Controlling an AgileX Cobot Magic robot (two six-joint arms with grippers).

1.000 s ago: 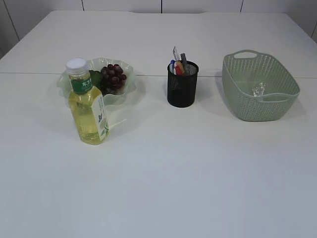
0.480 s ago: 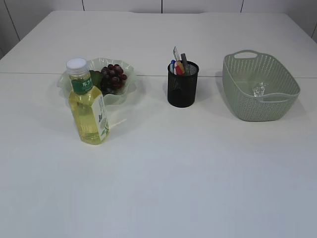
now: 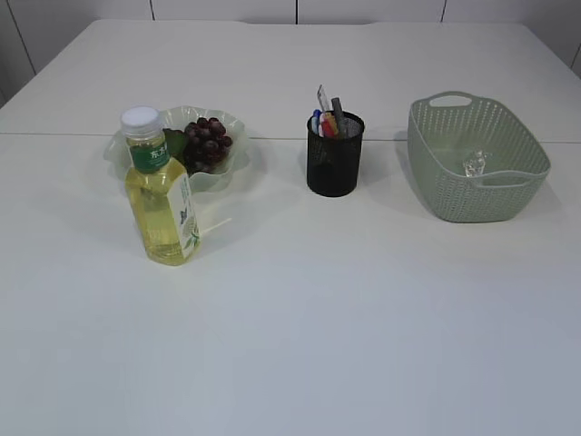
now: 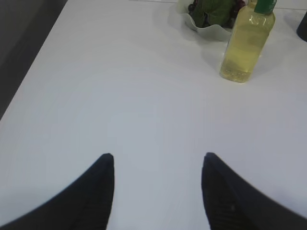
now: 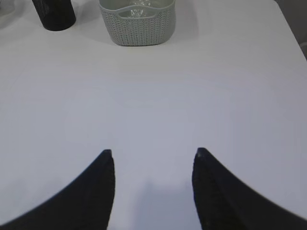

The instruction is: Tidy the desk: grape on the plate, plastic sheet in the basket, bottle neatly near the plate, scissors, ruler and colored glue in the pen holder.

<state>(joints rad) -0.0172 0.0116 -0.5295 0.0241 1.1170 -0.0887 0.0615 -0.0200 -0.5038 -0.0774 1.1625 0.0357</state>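
Note:
A bunch of dark grapes (image 3: pixel 208 143) lies on the pale green wavy plate (image 3: pixel 234 168). A yellow-drink bottle (image 3: pixel 162 191) with a white cap stands upright just in front of the plate; it also shows in the left wrist view (image 4: pixel 245 43). The black mesh pen holder (image 3: pixel 334 156) holds scissors, a ruler and colored glue. A crumpled clear plastic sheet (image 3: pixel 474 164) lies in the green basket (image 3: pixel 454 195). My left gripper (image 4: pixel 157 158) is open and empty over bare table. My right gripper (image 5: pixel 151 153) is open and empty over bare table. Neither gripper shows in the exterior view.
The white table has a seam (image 3: pixel 54 134) across its far part. In the left wrist view the table's left edge (image 4: pixel 33 57) borders a dark floor. In the right wrist view the basket (image 5: pixel 138 26) and pen holder (image 5: pixel 55 13) stand far ahead.

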